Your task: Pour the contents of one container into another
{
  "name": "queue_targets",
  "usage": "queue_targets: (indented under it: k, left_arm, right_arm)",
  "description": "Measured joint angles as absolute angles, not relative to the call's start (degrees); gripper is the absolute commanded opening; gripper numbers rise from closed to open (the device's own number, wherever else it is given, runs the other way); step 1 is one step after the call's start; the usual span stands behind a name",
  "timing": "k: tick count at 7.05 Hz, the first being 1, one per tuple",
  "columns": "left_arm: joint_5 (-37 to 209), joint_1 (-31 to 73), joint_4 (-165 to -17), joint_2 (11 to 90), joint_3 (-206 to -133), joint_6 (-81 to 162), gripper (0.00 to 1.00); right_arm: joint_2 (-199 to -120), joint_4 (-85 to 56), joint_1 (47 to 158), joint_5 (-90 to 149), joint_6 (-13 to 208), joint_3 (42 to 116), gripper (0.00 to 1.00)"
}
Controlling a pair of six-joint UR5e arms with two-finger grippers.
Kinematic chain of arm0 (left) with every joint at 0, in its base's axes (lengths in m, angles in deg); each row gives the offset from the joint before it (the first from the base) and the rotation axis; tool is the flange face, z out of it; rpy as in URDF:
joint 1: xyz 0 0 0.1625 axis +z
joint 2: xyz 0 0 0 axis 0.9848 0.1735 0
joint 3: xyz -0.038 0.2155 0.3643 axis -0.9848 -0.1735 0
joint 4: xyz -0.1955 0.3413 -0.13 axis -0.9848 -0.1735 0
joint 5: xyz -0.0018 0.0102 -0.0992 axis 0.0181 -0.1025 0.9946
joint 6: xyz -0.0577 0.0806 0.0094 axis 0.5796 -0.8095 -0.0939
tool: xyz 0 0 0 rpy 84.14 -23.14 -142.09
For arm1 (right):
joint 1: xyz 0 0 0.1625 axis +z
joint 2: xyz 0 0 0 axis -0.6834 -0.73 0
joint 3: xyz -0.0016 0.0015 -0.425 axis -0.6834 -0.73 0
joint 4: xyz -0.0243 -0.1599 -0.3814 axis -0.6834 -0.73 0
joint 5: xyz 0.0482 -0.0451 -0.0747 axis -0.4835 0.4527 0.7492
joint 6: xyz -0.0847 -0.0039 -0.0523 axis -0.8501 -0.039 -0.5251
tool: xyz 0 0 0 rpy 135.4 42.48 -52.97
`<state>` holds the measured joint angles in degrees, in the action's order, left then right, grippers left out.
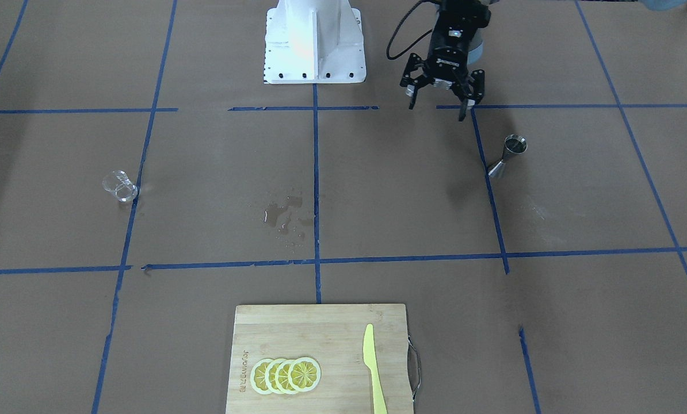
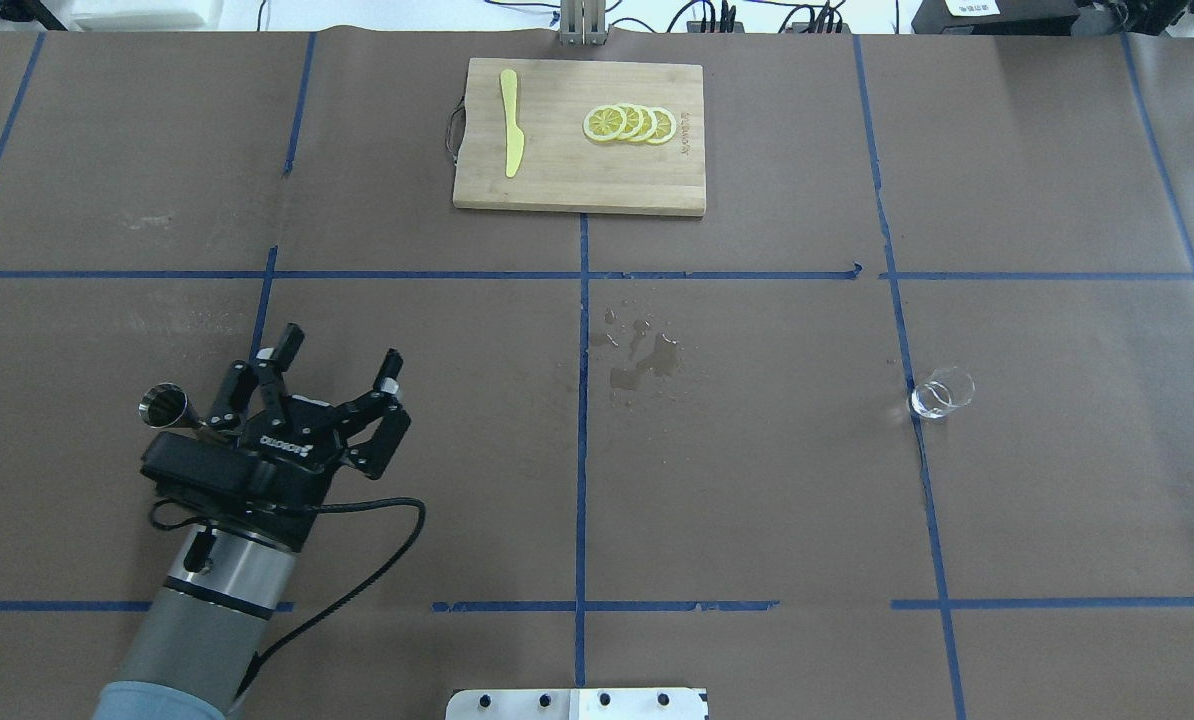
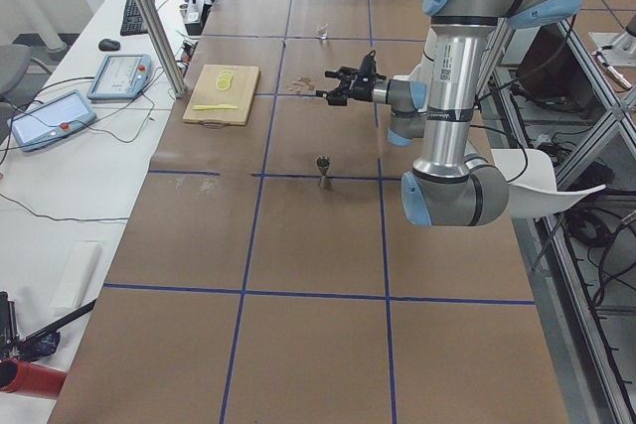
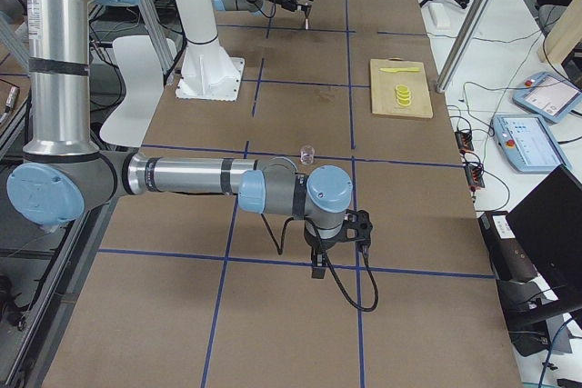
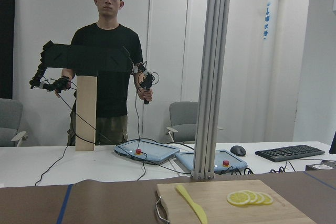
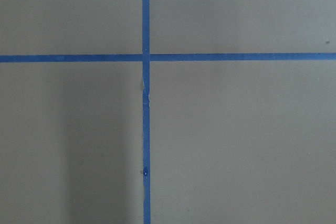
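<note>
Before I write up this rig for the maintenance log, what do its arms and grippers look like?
Both arms are silver-grey tubes with pale blue joint caps: left arm, right arm. The left gripper is black, two-fingered, with white lettering and a looping black cable. The right gripper is black too.

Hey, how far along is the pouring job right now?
Done: unclear. A wet patch lies mid-table, but I can't tell whether the glass or the jigger holds liquid. In hand: nothing. The left gripper hangs open near the jigger, and the glass stands alone, far from it. Left, if no pour has happened: grasp the glass, bring it over, tip it into the jigger.
</note>
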<state>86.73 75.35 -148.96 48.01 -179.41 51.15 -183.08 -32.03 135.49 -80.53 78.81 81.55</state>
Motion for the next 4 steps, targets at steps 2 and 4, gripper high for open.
queue_targets:
  k: [2, 4]
  left_arm:
    - [97.2, 71.4, -143.7, 54.8, -179.8, 49.7, 0.98]
    - [113.7, 60.9, -139.0, 57.1, -180.1, 49.5, 0.99]
  right_arm:
    - [-182.9, -32.0, 135.5, -80.5, 78.8, 81.4, 1.0]
    - [-182.9, -32.0, 135.5, -80.5, 78.9, 81.3, 1.0]
